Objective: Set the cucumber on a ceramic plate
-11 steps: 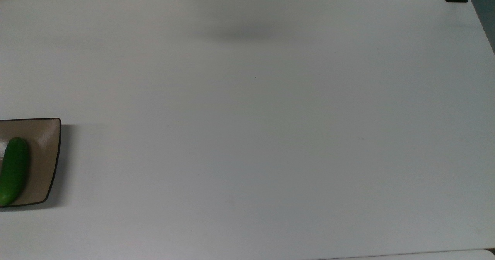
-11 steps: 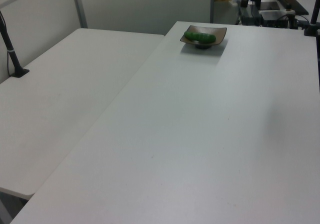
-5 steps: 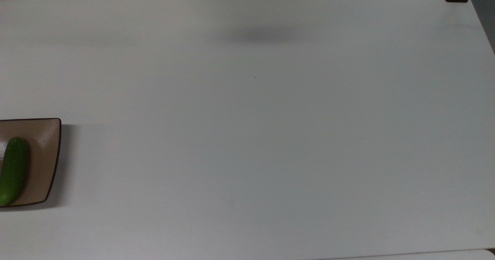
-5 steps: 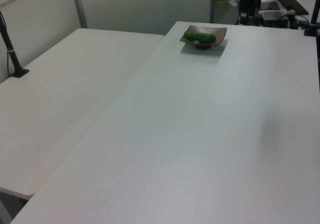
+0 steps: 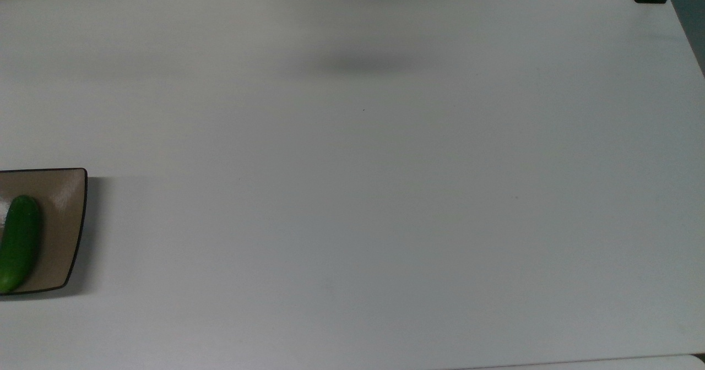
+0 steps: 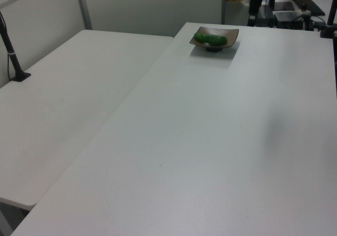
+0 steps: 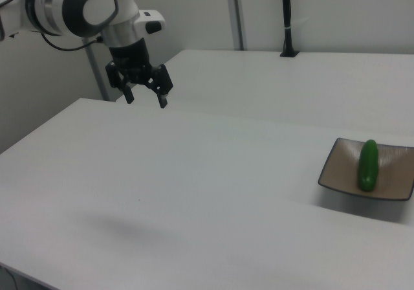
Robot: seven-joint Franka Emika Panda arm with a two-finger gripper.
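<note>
White table (image 7: pixel 194 193) | dark green cucumber (image 7: pixel 368 164) on ceramic plate (image 7: pixel 336 173) | end effector (image 7: pixel 146 100) spread, empty

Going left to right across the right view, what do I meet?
Robot arm → tool, open and held above the table → black post at the back → plate → cucumber lying on the plate.

Lying bare across the broad white table (image 7: pixel 194 193); only the glossy tan-brown square plate (image 7: pixel 336 173) with dark green cucumber (image 7: pixel 368 164) standing at the right view's right edge.
</note>
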